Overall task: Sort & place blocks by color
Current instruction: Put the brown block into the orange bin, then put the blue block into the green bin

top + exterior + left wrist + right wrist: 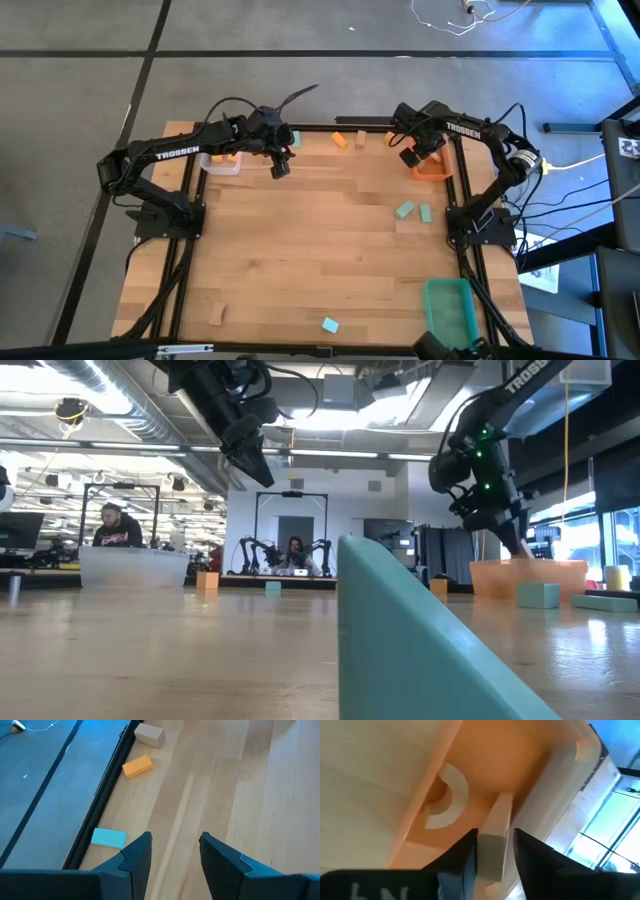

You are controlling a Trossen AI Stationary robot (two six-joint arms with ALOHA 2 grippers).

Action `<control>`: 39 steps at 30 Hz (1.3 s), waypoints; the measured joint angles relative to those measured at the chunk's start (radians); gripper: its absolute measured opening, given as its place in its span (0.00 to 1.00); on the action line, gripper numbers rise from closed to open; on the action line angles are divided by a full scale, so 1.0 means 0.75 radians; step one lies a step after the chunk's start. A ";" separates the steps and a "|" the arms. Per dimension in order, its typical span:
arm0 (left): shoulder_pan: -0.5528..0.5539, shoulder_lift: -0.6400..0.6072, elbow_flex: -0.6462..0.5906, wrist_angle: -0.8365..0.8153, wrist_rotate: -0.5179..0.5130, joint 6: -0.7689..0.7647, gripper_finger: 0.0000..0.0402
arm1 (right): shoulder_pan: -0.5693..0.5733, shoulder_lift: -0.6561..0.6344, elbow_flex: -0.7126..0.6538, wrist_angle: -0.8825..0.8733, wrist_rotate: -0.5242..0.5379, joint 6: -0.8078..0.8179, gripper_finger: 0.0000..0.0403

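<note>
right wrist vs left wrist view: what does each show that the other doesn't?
Only the right wrist view: the right claw over the orange bin, a pale wood bar between its fingers, and a pale arch-shaped piece lying in the bin.
Only the left wrist view: the left claw, open and empty, above bare table, with a teal block, an orange block and a pale wood block along the table's edge.
Both: wooden tabletop and that arm's own dark fingers.
</note>
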 joint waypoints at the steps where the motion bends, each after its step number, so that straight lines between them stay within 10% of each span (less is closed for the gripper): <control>1: 0.000 0.000 0.000 0.000 0.000 0.000 0.38 | 0.000 0.000 0.004 -0.003 -0.003 0.000 0.30; 19: 0.000 0.000 0.001 -0.009 0.001 -0.060 0.38 | 0.111 -0.351 0.274 -0.076 -0.039 0.105 0.31; 31: -0.001 0.000 0.002 -0.025 0.042 -0.094 0.38 | 0.288 -0.555 0.324 -0.080 -0.876 -0.038 0.31; 39: -0.001 0.000 0.002 -0.025 0.094 -0.092 0.38 | 0.372 -0.555 0.324 -0.094 -1.071 -0.028 0.31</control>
